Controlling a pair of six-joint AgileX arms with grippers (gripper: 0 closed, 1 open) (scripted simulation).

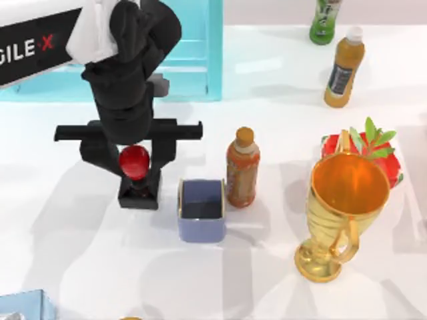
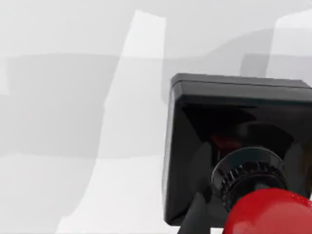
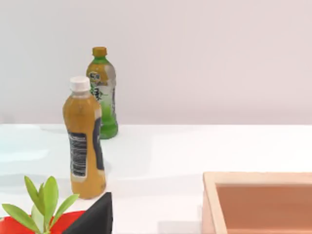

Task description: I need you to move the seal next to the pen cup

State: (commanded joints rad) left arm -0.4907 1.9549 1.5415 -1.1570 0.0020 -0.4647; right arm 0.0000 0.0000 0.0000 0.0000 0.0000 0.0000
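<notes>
The left pincer (image 1: 135, 175) pinched the seal (image 1: 136, 172) just beside the pen cup (image 1: 201, 209); releasing askew risked toppling the seal against it.

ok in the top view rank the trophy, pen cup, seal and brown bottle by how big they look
1. golden trophy
2. pen cup and brown bottle, too alike to rank
3. seal, partly hidden by the left gripper

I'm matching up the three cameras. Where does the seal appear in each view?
Top view: the seal stands left of the pen cup, under the left gripper.
Left wrist view: its black base and red knob sit close up.
Right wrist view: not in it.
Shared landmark: the red knob.
</notes>
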